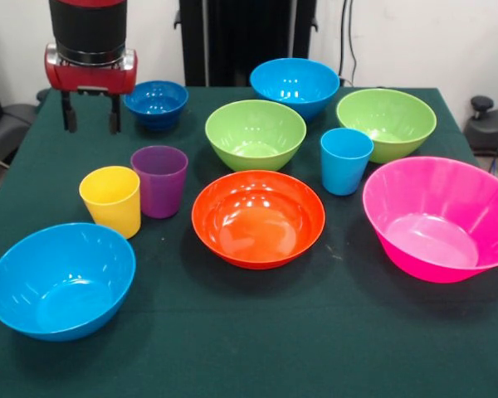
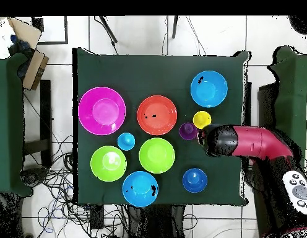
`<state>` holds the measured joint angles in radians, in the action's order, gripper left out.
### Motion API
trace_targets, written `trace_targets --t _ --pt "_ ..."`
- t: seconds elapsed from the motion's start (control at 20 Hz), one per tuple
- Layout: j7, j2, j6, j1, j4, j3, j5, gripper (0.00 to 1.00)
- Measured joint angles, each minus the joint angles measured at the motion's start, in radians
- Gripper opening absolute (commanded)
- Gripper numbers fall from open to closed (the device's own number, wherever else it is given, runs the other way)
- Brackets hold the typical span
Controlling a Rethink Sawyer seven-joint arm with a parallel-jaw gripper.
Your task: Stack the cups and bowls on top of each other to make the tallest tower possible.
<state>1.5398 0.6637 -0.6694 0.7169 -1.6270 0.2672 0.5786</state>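
My gripper [image 1: 91,116] hangs open and empty above the table's far left, behind the yellow cup [image 1: 111,199] and purple cup [image 1: 158,180] and left of the small dark blue bowl [image 1: 156,101]. The light blue cup [image 1: 345,159] stands right of centre. The orange bowl [image 1: 258,217] is in the middle and the pink bowl [image 1: 442,217] at the right. Two green bowls [image 1: 255,133] [image 1: 386,123] sit behind them. One light blue bowl [image 1: 295,84] is at the back, the other [image 1: 61,279] at the front left. All stand apart, open side up. Overhead, the arm's head [image 2: 219,141] hides the gripper beside the purple cup [image 2: 187,131].
The table [image 1: 257,348] has a dark green cloth. The black pedestal [image 1: 245,37] stands behind its far edge. Overhead, cardboard boxes [image 2: 26,52] lie at the upper left, cables [image 2: 54,180] on the floor, and a button panel [image 2: 298,189] by the arm's base.
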Motion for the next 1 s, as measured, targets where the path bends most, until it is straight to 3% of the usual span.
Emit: trace_targets --t 0.55,1.0 --pt "0.0 -0.012 -0.023 -0.036 0.045 -0.018 0.0 1.0" --pt "0.0 -0.07 -0.064 -0.083 0.114 -0.029 0.0 1.0"
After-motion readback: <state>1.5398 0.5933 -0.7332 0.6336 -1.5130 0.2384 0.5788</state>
